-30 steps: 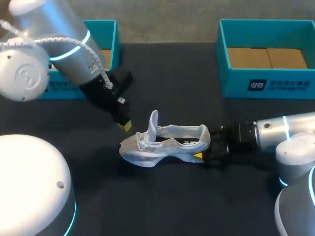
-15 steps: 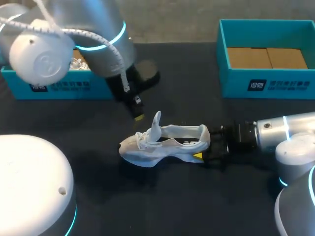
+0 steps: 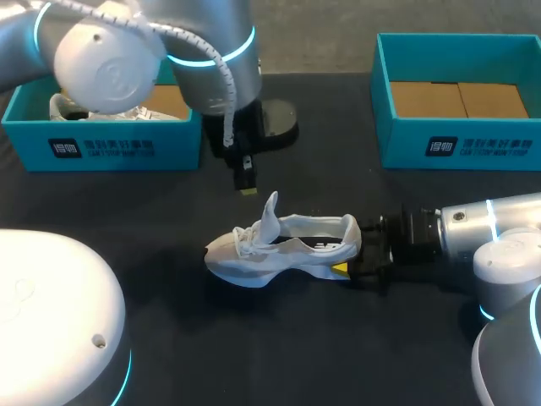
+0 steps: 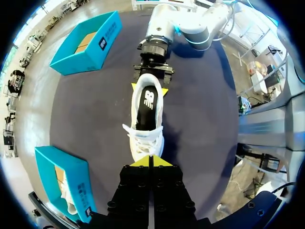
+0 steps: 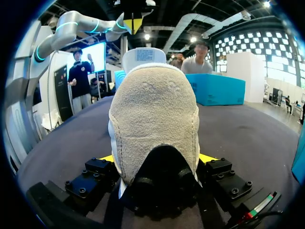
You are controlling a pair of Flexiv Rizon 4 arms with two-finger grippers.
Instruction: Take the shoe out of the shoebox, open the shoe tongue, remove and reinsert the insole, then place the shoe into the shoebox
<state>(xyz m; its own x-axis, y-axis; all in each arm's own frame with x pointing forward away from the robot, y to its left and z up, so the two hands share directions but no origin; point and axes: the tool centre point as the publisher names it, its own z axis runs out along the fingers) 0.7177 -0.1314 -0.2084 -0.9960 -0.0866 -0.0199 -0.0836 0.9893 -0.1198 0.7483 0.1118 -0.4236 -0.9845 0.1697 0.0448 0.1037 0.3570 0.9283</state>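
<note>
A white shoe (image 3: 283,249) lies on its sole mid-table, toe to the left, with its tongue (image 3: 269,211) standing upright. A dark insole (image 4: 148,102) shows inside it. My right gripper (image 3: 348,254) is shut on the shoe's heel (image 5: 155,119), a yellow-tipped finger (image 5: 208,157) on each side. My left gripper (image 3: 247,188) hangs shut and empty just behind the tongue, a little above it. In the left wrist view its tips (image 4: 151,161) point down over the shoe's toe (image 4: 145,143). From the right wrist view, the left gripper (image 5: 133,21) shows high beyond the shoe.
A teal shoebox (image 3: 101,148) at the back left holds another white shoe (image 3: 68,106). A second teal shoebox (image 3: 456,148) with a cardboard floor stands at the back right. My left arm's bulk hangs over the back left of the table.
My left arm has swung right and towards the back, carrying its shut gripper from beside the shoe's toe to behind the tongue. Shoe and right arm have stayed still.
</note>
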